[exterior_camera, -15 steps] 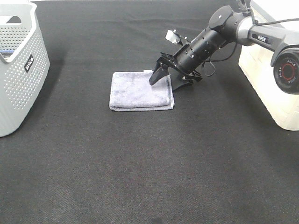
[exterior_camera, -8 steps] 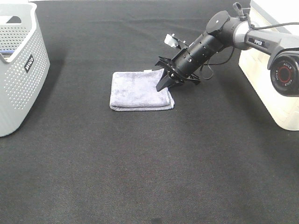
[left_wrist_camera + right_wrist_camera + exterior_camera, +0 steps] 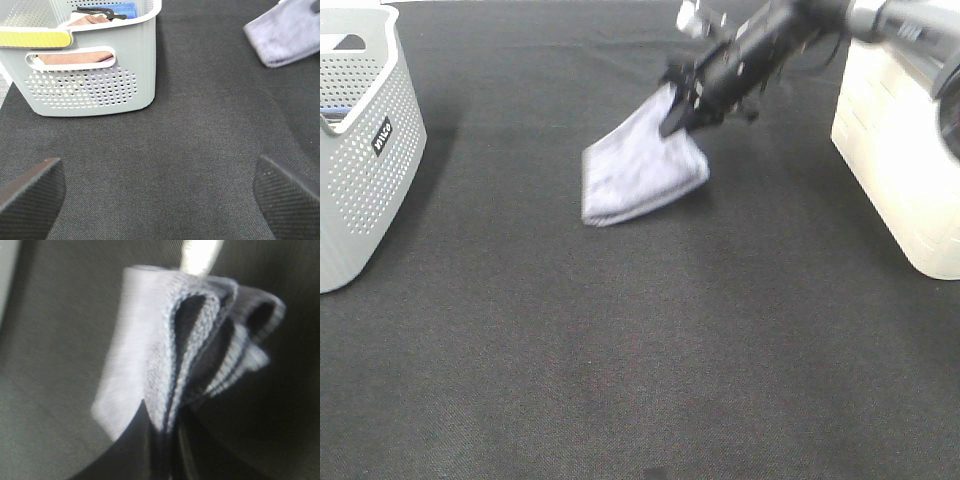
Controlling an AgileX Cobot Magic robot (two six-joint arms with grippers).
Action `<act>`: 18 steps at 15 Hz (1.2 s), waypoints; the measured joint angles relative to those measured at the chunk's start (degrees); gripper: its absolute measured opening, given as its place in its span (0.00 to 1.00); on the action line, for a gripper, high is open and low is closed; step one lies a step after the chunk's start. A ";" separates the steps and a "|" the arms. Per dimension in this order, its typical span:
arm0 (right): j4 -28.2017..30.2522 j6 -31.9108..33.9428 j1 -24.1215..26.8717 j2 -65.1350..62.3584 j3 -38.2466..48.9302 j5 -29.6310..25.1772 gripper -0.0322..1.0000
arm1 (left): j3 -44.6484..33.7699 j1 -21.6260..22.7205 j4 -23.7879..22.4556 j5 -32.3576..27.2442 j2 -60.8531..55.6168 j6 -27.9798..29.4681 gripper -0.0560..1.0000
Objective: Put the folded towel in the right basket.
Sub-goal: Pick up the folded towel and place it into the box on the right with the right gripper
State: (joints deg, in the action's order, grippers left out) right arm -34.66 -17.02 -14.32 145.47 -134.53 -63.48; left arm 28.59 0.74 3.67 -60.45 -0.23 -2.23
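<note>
Your right fingers [image 3: 672, 121] are pinching the towel [image 3: 642, 168] by its upper edge only. In the right wrist view the folds fan apart below the pinch, so not every layer is sure to be caught. The towel hangs tilted from the fingers, its free end drooping toward 7 o'clock. The high view is too blurred to show whether that low corner has cleared the worktop [image 3: 640, 360].

From the towel, the right basket [image 3: 905, 150] lies well apart at 3 o'clock. The grey basket [image 3: 360, 130] stands at 9 o'clock, and it is the wrong one.

Here is what could go wrong:

- A loose layer may slip out and the fold may fall open, because the grip is narrow and at the edge.
- If you carry it low, the drooping end may drag on the worktop and pull the towel free.
- If you cross too low at the right basket, the hanging end may catch the rim and spill outside.
- A fast swing would worsen all three.

Your left fingers [image 3: 30, 197] are spread wide and hold nothing, well away from the grey basket.
</note>
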 joint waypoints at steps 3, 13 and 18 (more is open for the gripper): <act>5.21 0.00 0.00 -7.96 0.00 -0.40 0.09 | 0.00 0.00 0.00 0.00 0.00 0.00 0.97; 16.10 3.09 11.00 -27.85 0.00 -6.53 0.09 | 0.00 0.00 0.00 0.00 0.00 0.00 0.97; 17.19 3.55 22.57 -31.05 0.00 -6.59 0.09 | 0.00 0.00 0.00 0.00 0.00 0.00 0.97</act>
State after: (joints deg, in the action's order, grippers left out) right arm -17.48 -13.46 8.25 114.42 -134.53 -70.07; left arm 28.59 0.74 3.67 -60.45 -0.23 -2.23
